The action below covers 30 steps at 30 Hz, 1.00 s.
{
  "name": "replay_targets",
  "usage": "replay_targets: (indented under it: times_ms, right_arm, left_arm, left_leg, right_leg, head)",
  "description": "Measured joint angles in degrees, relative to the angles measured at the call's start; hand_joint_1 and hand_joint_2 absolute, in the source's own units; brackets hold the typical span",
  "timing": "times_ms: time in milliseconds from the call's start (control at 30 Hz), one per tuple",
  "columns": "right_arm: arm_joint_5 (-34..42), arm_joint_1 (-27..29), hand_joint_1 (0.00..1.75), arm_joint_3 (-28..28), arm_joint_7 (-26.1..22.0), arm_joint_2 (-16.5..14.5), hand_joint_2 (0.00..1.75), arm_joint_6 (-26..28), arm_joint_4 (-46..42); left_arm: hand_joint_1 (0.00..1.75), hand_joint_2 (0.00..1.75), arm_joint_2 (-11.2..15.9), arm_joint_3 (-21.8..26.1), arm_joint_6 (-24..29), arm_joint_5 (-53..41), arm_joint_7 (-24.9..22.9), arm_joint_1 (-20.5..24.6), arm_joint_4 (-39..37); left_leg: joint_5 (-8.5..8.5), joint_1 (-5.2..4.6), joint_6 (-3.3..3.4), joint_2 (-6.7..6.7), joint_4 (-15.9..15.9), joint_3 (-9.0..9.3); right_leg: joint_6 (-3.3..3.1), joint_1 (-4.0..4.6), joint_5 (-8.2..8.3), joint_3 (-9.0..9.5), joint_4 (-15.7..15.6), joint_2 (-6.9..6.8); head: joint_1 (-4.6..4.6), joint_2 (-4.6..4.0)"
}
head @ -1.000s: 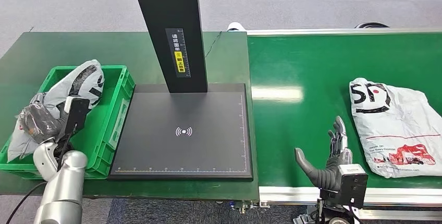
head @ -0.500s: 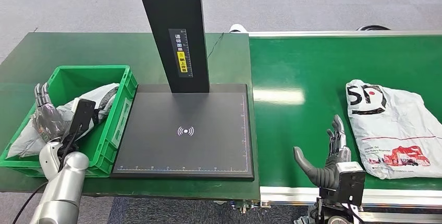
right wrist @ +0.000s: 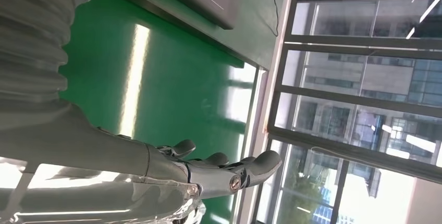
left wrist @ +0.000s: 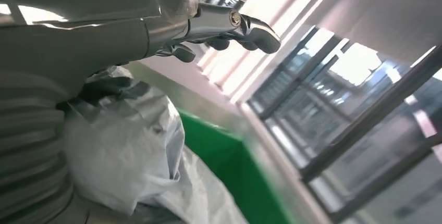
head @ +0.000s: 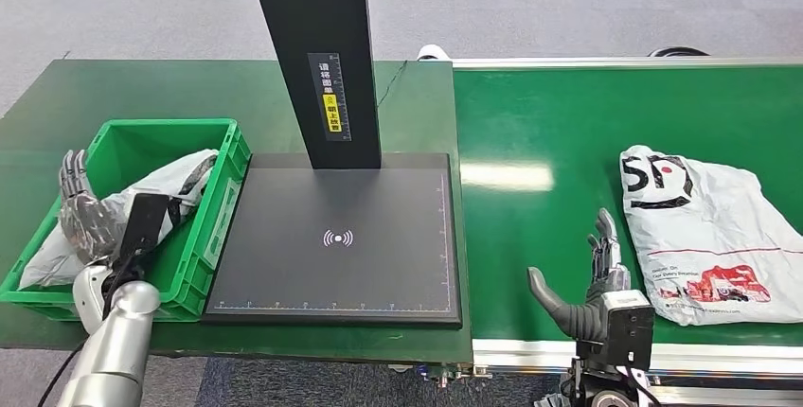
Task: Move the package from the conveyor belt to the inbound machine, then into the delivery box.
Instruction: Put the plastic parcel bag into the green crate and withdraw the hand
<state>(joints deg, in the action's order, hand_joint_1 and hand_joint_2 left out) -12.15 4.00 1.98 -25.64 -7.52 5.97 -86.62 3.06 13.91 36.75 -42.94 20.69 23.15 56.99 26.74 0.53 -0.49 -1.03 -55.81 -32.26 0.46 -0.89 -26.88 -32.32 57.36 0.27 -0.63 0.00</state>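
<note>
Nearby, package [head: 708, 237] beside right robot hand [head: 592, 279].

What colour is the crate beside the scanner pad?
Green, clearest in the head view: the crate.

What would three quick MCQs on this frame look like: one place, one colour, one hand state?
1. Where is the package with red print?
A. on the conveyor belt
B. on the scanner pad
C. in the crate

2. What colour is the crate?
A. blue
B. green
C. grey

3. How is the right hand?
A. gripping a package
B. clenched in a fist
C. open, holding nothing

Key: A, the package lies on the conveyor belt. B, the crate walls are green. C, the right hand has its fingers spread above bare belt.
</note>
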Motion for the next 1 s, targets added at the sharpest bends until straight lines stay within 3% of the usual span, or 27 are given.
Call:
replay_targets:
  times_ms: [133, 233, 333, 433, 600, 733, 867, 1000]
  right_arm:
    - [0.52, -0.22, 0.0, -0.28, -0.5, 0.04, 1.75, 0.04, 0.56]
    - [1.2, -0.78, 0.0, -0.5, -1.01, 0.16, 1.75, 0.14, 1.25]
    - [1.5, -1.35, 0.0, -0.54, -1.13, 0.34, 1.75, 0.2, 1.87]
    - [1.57, -1.57, 0.0, -0.54, -1.17, 0.61, 1.75, 0.2, 2.34]
    - [1.6, -1.69, 0.0, -0.55, -1.27, 0.83, 1.75, 0.16, 3.02]
    - [2.18, -1.89, 0.0, -0.7, -1.71, 0.96, 1.75, -1.17, 3.51]
    - [5.61, -2.84, 0.0, -1.6, -2.18, 0.91, 1.75, -6.4, 4.21]
    - [6.51, -3.42, 0.0, -2.55, -2.25, 0.78, 1.75, -8.41, 4.95]
  left_arm:
    - [0.0, 1.75, -1.99, -2.71, 0.1, 15.86, 14.72, -4.05, 7.88]
    - [0.0, 1.75, -3.09, -7.19, 0.19, 24.67, 19.07, -7.03, 16.09]
    - [0.0, 1.75, -3.2, -12.66, -2.72, 30.04, 19.57, -9.51, 23.33]
    - [0.0, 1.75, -3.23, -16.66, -10.88, 36.09, 19.64, -11.62, 29.11]
    - [0.0, 1.75, -3.61, -18.29, -22.71, 42.04, 19.63, -13.92, 33.7]
    - [0.0, 1.75, -4.19, -18.97, -28.76, 41.09, 18.8, -15.15, 35.15]
    - [0.0, 1.75, -4.76, -22.13, -35.47, 36.64, 14.68, -15.4, 33.5]
    - [0.0, 1.75, -5.3, -24.64, -37.97, 33.75, 12.71, -15.42, 30.83]
  left_leg:
    - [0.01, 0.0, 0.0, 0.1, -0.02, -0.07]
    - [0.04, -0.01, 0.0, 0.13, -0.04, -0.14]
    - [0.05, 0.0, -0.01, 0.11, -0.04, -0.22]
    - [0.07, 0.01, -0.02, 0.12, -0.03, -0.26]
    - [0.07, 0.02, -0.02, 0.13, -0.02, -0.28]
    - [0.07, 0.01, -0.02, 0.13, -0.03, -0.29]
    - [0.06, 0.0, -0.02, 0.14, -0.03, -0.31]
    - [0.06, 0.0, -0.02, 0.15, -0.04, -0.31]
  right_leg:
    - [0.01, 0.0, 0.02, -0.09, 0.0, 0.09]
    - [0.02, -0.01, 0.02, -0.19, -0.01, 0.14]
    - [0.01, 0.0, 0.01, -0.24, -0.01, 0.13]
    - [0.01, 0.01, 0.01, -0.3, -0.01, 0.15]
    - [0.01, 0.02, 0.01, -0.34, -0.01, 0.16]
    - [0.01, 0.01, 0.0, -0.34, -0.01, 0.15]
    - [0.01, -0.01, 0.01, -0.35, -0.01, 0.16]
    - [0.02, -0.01, 0.01, -0.36, -0.01, 0.17]
  head:
    - [0.02, 0.0]
    - [0.01, 0.0]
    - [0.01, 0.0]
    - [0.0, 0.0]
    - [0.0, 0.0]
    - [0.01, 0.0]
    - [0.01, 0.0]
    - [0.0, 0.0]
